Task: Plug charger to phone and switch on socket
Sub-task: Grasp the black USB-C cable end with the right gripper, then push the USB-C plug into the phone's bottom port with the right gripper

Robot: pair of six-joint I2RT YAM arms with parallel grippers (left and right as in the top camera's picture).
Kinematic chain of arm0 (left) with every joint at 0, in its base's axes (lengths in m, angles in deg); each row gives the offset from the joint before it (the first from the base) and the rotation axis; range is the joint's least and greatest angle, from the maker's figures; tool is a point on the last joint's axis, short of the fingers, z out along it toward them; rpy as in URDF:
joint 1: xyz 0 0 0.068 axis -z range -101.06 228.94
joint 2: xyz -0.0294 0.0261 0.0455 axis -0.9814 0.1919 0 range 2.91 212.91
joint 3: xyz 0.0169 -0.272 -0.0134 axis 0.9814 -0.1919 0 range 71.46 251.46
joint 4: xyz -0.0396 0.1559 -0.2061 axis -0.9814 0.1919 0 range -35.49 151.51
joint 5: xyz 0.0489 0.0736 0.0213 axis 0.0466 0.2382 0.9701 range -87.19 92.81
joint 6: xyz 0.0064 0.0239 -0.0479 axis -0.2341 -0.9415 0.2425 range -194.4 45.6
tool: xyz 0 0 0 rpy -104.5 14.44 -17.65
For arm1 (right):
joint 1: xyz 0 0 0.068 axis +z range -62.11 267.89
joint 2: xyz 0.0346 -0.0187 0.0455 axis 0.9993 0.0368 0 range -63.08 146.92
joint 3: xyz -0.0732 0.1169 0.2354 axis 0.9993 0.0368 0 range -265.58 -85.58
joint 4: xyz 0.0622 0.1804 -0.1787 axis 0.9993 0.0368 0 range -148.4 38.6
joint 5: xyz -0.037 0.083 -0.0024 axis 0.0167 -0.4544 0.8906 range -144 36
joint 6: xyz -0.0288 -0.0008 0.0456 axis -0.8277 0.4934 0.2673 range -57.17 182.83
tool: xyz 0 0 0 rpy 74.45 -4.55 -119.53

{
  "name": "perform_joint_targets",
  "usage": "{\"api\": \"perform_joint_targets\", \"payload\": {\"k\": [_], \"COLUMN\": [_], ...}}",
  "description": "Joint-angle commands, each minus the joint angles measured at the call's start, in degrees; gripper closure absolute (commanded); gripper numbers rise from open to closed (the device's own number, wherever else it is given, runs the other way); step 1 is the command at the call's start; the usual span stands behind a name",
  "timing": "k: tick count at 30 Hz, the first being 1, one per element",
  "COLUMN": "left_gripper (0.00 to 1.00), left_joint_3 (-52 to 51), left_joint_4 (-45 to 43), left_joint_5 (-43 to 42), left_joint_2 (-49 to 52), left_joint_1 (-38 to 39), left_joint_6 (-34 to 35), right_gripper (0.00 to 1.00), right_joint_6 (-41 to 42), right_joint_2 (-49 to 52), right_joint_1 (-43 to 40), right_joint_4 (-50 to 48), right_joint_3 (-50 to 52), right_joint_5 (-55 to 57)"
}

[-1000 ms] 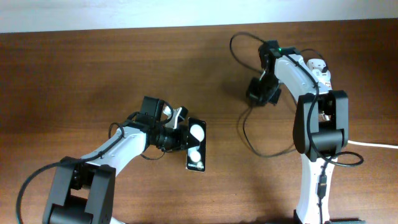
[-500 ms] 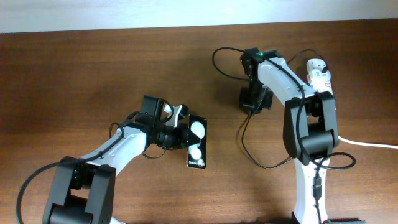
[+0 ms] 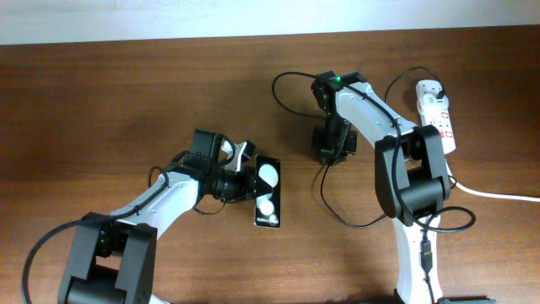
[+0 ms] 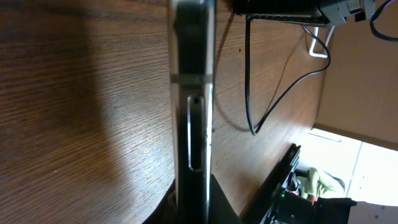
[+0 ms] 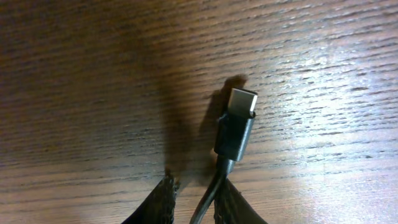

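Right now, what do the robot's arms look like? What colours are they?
Both are white tubes with chunky black joints. The left arm and the right arm each have thin black cables looping alongside. A tiny green light glows on the right one. In the close-up from the right wrist, the fingers are black and rough-looking.

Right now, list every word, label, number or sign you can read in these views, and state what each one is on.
None can be read outright.
On the phone screen, near its lower end: a short line of white text, too small and blurred to read.
On the socket: red marks, no legible letters.
On the charger connector tip: no marking seen.
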Motion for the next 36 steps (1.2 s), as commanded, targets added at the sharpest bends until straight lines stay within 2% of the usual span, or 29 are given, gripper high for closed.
{"api": "perform_joint_targets", "payload": {"k": [1, 2, 4, 6, 7, 11, 14, 17, 19, 21, 23, 25, 27, 30, 33, 36], "left_gripper": [1.00, 1.00, 1.00, 1.00, 1.00, 1.00, 1.00, 1.00, 1.00, 1.00, 1.00, 1.00, 1.00, 1.00, 1.00, 1.00], "left_joint_3": [0.3, 0.3, 0.3, 0.3, 0.3, 0.3, 0.3, 0.3, 0.3, 0.3, 0.3, 0.3, 0.3, 0.3, 0.3, 0.3], "left_joint_4": [-0.3, -0.3, -0.5, -0.5, -0.7, -1.6, -2.3, -11.3, -14.2, -17.5, -22.1, -32.6, -48.0, -62.1, -69.1, -75.8], "left_joint_5": [-2.1, -2.1, -2.1, -2.1, -2.1, -2.1, -3.4, -12.9, -13.6, -17.6, -18.9, -20.3, -20.1, -16.6, -14.8, -15.8], "left_joint_2": [-0.3, -0.3, -0.3, -0.3, -0.3, -0.3, -0.3, -0.3, -0.3, -0.3, -0.3, -0.3, -0.3, -0.3, -0.3, -0.3], "left_joint_1": [-0.4, -0.4, -0.4, -0.4, -0.4, -0.4, -0.4, -0.4, -0.4, -0.4, -0.4, -0.4, -0.4, -0.4, 0.4, 2.3], "left_joint_6": [0.6, 0.6, 0.6, 0.7, 1.6, 2.5, 2.5, 2.6, 5.5, 5.5, 10.1, 17.2, 26.5, 37.2, 47.1, 52.3], "right_gripper": [0.71, 0.72, 0.82, 0.86, 0.95, 0.96, 0.96, 0.96, 0.96, 0.96, 0.96, 0.96, 0.96, 0.96, 0.96, 0.96], "right_joint_6": [0.2, 0.2, 0.2, 0.2, 0.2, -2.9, -8.6, -11.7, -12.8, -13.6, -12.5, -7.6, -0.4, 7.4, 9.3, 9.7], "right_joint_2": [2.7, 2.7, 2.7, 2.7, 2.7, 0.5, -13.3, -28.7, -37.9, -44.8, -54.2, -62.9, -73.3, -84.4, -86.4, -83.4], "right_joint_1": [0.5, 0.5, 0.5, 0.5, 0.5, 0.5, 0.5, 0.5, 0.5, 1.1, 4.9, 9.5, 15.3, 20.2, 21.1, 21.1], "right_joint_4": [-0.5, -0.5, -0.5, -0.5, -0.5, -0.5, 0.8, 4.9, 10.1, 13.0, 11.8, 6.2, -5.7, -21.0, -26.1, -28.1], "right_joint_3": [1.4, 1.4, 1.4, 1.4, 1.4, 0.7, 0.6, 0.6, 0.7, 2.9, 11.6, 23.0, 38.0, 51.0, 57.9, 58.2], "right_joint_5": [5.7, 6.1, 6.1, 6.1, 6.1, 5.7, 1.4, -2.4, -4.8, -7.0, -8.0, -8.5, -14.5, -16.5, -16.9, -15.2]}}
